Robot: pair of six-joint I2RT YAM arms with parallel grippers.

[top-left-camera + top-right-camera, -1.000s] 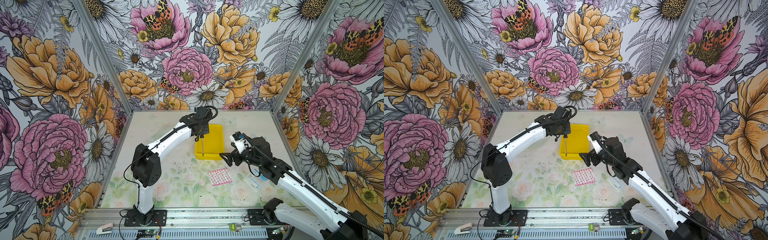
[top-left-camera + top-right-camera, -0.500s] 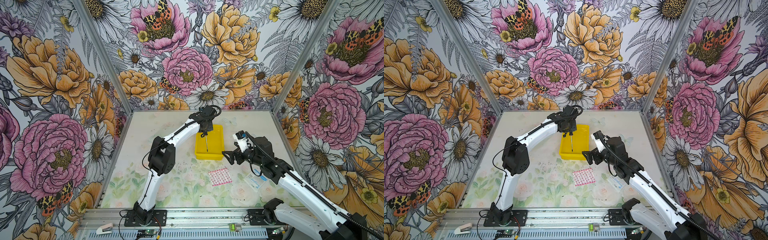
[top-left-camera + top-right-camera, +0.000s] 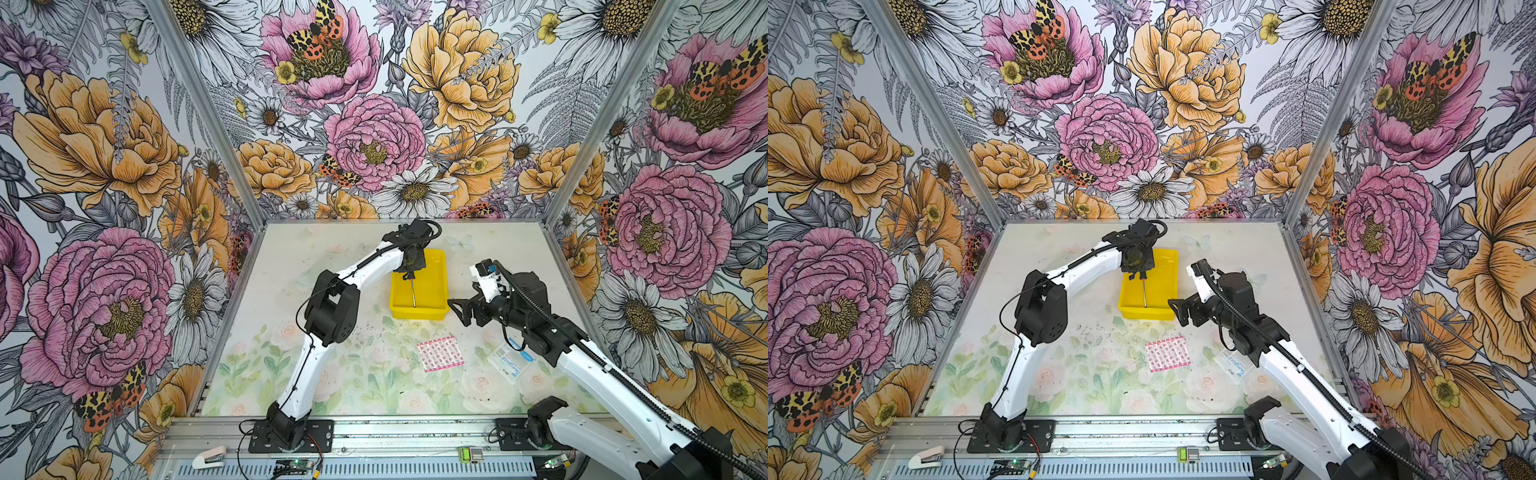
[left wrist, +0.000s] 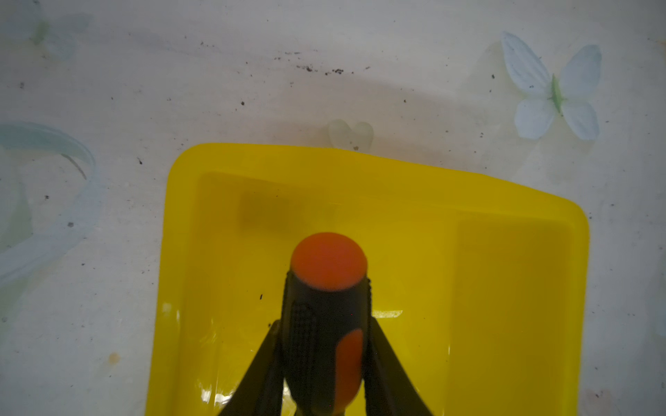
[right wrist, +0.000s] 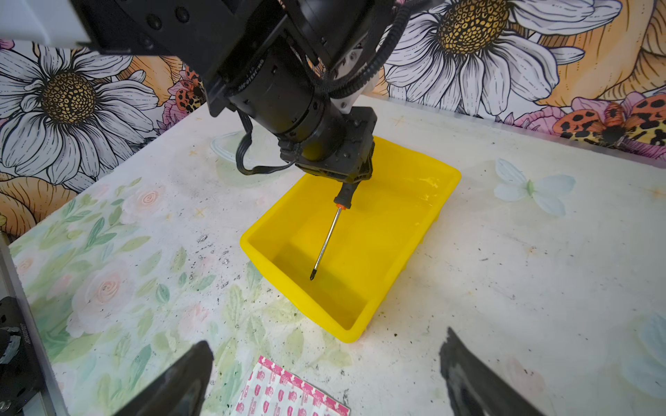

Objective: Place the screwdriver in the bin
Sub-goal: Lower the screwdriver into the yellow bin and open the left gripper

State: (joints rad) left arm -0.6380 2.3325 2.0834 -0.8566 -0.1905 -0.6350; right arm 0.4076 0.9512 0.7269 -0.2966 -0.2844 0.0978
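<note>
Hidden from left wrist, plain from right wrist: thin shiny shaft of screwdriver (image 5: 324, 245) slanting tip-down inside glossy yellow bin (image 5: 389, 230), near far edge of table (image 5: 504, 270). Ribbed black-orange handle pinched in left gripper (image 4: 324, 360). Right gripper (image 3: 459, 311) spread wide, empty.

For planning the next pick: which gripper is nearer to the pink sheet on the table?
Right. The right gripper hovers open near the pink sheet; the left gripper is farther back, over the bin, holding the screwdriver.

Glossy yellow plastic bin (image 5: 438, 196); metal-shafted screwdriver (image 5: 326, 243).
</note>
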